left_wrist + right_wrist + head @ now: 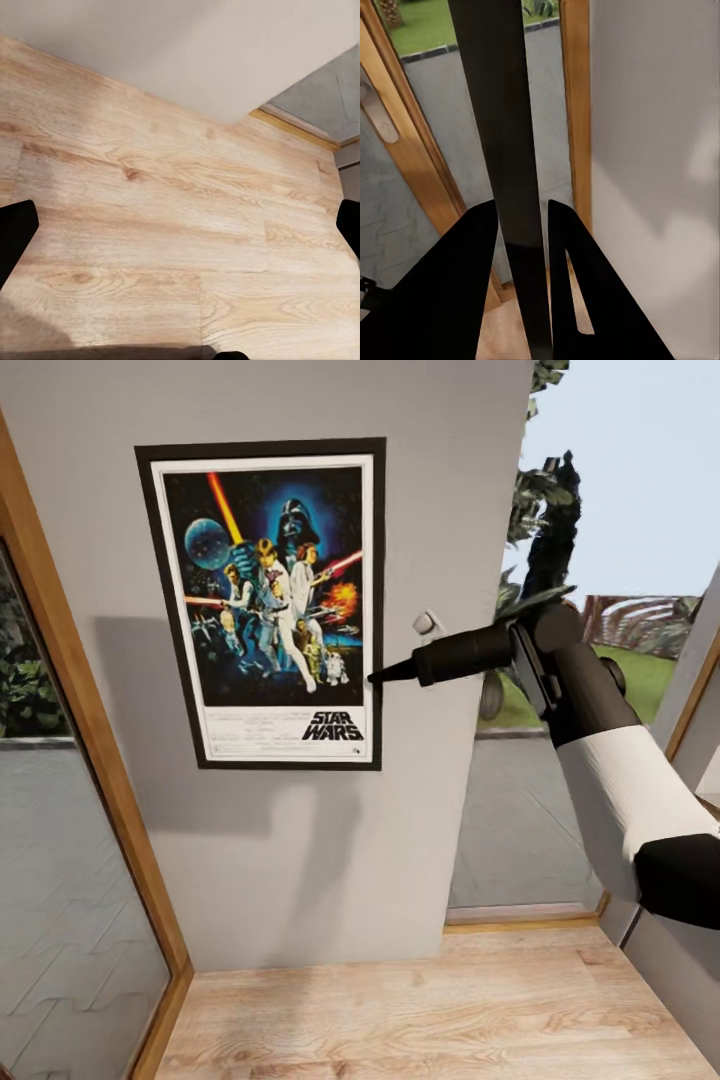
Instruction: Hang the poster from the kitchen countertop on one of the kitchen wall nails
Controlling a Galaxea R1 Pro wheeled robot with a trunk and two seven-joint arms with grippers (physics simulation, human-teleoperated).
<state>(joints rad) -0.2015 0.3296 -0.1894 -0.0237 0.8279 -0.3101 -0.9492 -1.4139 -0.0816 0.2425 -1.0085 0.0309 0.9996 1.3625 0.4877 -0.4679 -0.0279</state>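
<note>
The Star Wars poster (270, 605) is held upright in front of the light grey wall (300, 860), black frame and white border in full view. My right gripper (385, 675) reaches in from the right and is shut on the poster's right edge. In the right wrist view that poster edge (502, 135) runs as a dark strip between the two black fingers (457, 300). The left gripper (180, 232) hangs open over the wooden floor, its fingertips (15, 232) far apart. One wall nail can be made out, and the kitchen countertop is out of view.
A small pale nail (428, 623) sticks out of the wall right of the poster. Wood-framed glass panels flank the wall at left (60, 840) and right (520, 830). Light plank floor (430, 1010) lies below. A door handle (376, 112) sits on the frame.
</note>
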